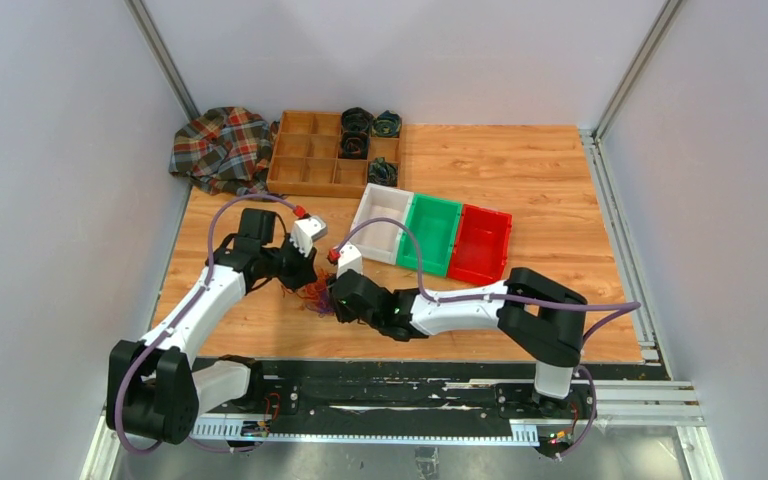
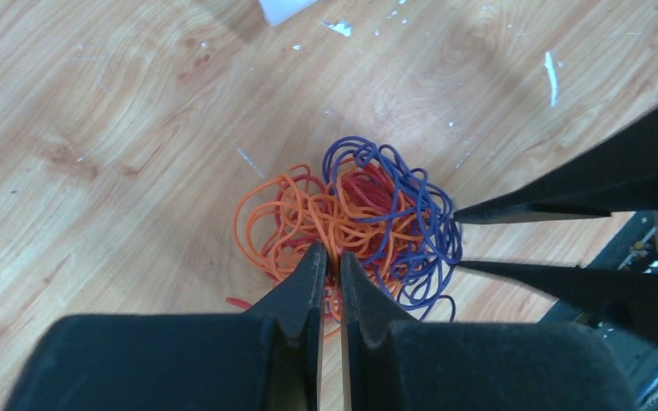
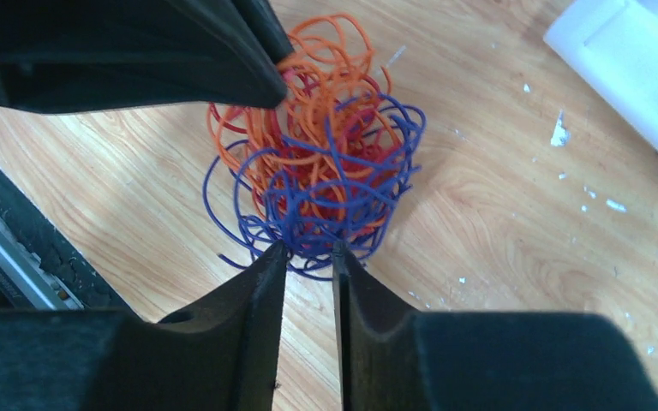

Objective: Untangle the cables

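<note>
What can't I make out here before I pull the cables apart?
Top view: cables too small to trace.
Left wrist: whether the left fingers pinch an orange strand; their tips hide it.
Right wrist: whether the right fingers hold a purple strand; tips hide it.
Both wrists: the red strand and its path, buried under orange and purple.

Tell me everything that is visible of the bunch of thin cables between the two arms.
The cables are a small tangled ball of thin, rubbery-looking strands in orange, red and purple, lying on the wooden table. Orange loops sit on one side, purple on the other, red mostly buried. The left end effector, nearly closed, seems to pinch orange strands; the right end effector, slightly open, meets the purple edge.
</note>
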Tool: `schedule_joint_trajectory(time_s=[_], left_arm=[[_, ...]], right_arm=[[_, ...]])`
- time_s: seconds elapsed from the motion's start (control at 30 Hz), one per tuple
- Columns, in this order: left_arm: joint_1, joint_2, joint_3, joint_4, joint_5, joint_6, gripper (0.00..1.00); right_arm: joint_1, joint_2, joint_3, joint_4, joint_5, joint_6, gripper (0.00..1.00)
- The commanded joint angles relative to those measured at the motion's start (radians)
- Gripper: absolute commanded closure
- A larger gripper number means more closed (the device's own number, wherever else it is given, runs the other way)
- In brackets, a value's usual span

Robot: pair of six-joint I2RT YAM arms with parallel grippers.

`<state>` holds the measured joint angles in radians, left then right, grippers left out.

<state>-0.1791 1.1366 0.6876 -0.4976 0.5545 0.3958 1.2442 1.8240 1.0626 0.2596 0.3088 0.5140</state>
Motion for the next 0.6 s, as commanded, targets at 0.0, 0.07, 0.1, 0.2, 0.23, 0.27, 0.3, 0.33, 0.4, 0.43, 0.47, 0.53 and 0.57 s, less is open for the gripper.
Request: schedule_joint_trajectory(time_s=[0.0,0.07,0.1,0.2,0.23,0.27,0.3,0.33,0.4,0.43,0.47,0.53,0.57], left_arm=[[-0.002,-0.026,-0.014,0.024,-0.073,0.011,0.99],[-0.003,-0.031,-0.020,0.034,-0.105,0.016,0.99],[-0.001,-0.032,-0.024,0.044,-0.126,0.020,0.99],[-0.003,-0.033,-0.032,0.059,-0.192,0.046,0.99],[-0.003,-0.034,-0.034,0.061,-0.208,0.054,0.99],[-0.002,-0.034,-0.036,0.061,-0.219,0.066,0.99],[-0.002,-0.032,-0.041,0.061,-0.232,0.074,0.99],[-0.002,-0.030,-0.042,0.062,-0.246,0.079,0.99],[-0.003,-0.027,-0.045,0.058,-0.262,0.085,0.99],[-0.002,-0.028,-0.046,0.052,-0.258,0.088,0.99],[-0.002,-0.028,-0.046,0.047,-0.247,0.087,0.99],[-0.003,-0.034,-0.044,0.037,-0.223,0.085,0.99],[-0.003,-0.038,-0.043,0.039,-0.219,0.077,0.99]], right_arm=[[-0.006,-0.012,-0.043,0.056,0.060,0.020,0.81],[-0.013,-0.040,-0.080,0.062,0.058,0.026,0.94],[-0.015,-0.063,-0.102,0.070,0.059,0.027,0.99],[-0.015,-0.146,-0.180,0.091,0.073,0.023,1.00],[-0.015,-0.173,-0.201,0.091,0.083,0.026,0.99],[-0.017,-0.197,-0.219,0.092,0.090,0.027,1.00],[-0.017,-0.217,-0.234,0.092,0.096,0.030,1.00],[-0.017,-0.237,-0.246,0.092,0.099,0.032,0.99],[-0.018,-0.257,-0.257,0.096,0.098,0.030,0.99],[-0.017,-0.255,-0.251,0.102,0.082,0.024,0.99],[-0.017,-0.237,-0.239,0.111,0.066,0.016,0.95],[-0.017,-0.191,-0.206,0.137,0.021,-0.001,0.69],[-0.017,-0.167,-0.179,0.149,0.002,-0.010,0.57]])
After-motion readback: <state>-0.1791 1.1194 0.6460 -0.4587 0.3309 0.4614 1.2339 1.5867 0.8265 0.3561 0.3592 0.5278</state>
